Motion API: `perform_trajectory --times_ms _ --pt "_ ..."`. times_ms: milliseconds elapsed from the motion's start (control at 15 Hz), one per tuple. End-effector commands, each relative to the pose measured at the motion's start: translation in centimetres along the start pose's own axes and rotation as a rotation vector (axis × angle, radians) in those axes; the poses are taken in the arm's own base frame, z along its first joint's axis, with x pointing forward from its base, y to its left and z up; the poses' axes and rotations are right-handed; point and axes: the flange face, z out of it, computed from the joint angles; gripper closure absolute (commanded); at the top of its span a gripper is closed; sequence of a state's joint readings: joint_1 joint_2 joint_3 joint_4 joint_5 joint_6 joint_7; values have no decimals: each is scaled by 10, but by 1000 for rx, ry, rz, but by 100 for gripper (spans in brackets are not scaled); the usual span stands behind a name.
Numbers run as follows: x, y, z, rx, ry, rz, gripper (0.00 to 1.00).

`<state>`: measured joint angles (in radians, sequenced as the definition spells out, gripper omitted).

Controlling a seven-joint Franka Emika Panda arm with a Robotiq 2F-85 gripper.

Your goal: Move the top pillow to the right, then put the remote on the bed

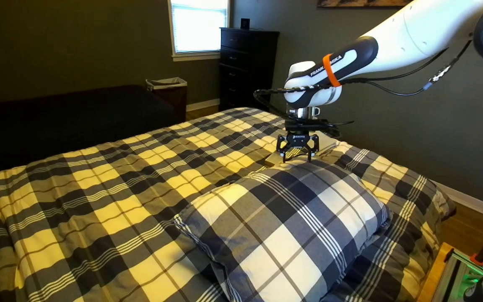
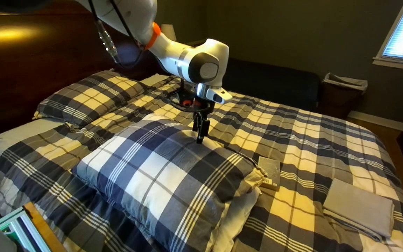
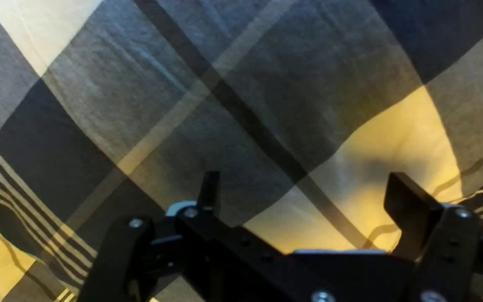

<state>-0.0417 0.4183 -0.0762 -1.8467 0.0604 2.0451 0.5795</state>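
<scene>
The top pillow, plaid in navy, white and pale yellow, lies on the bed in both exterior views (image 1: 285,222) (image 2: 159,171) and fills most of the wrist view (image 3: 162,105). The bed (image 1: 111,209) has a plaid comforter, which also shows in an exterior view (image 2: 292,143). My gripper (image 1: 297,158) points down over the edge of the top pillow; it also shows in an exterior view (image 2: 200,136). In the wrist view its fingers (image 3: 302,176) are wide apart with nothing between them. Whether the fingertips touch the fabric I cannot tell. The remote is hidden or out of view.
A plain white pillow (image 2: 238,217) lies under the top pillow. A flat grey box (image 2: 269,171) lies by the pillow's corner, and a folded grey cloth (image 2: 359,208) lies farther off. Another plaid pillow (image 2: 93,98) lies by the headboard (image 2: 19,56). A black dresser (image 1: 247,67) stands behind.
</scene>
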Motion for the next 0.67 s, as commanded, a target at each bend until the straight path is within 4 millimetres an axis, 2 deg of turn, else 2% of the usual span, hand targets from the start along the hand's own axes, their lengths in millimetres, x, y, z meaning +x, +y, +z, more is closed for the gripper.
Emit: perform_trajectory --times_ms 0,267,600 --pt "18 -20 26 -70 -32 15 0" --pt "31 -33 42 -64 -34 10 0" --pt "43 -30 24 -37 7 18 0"
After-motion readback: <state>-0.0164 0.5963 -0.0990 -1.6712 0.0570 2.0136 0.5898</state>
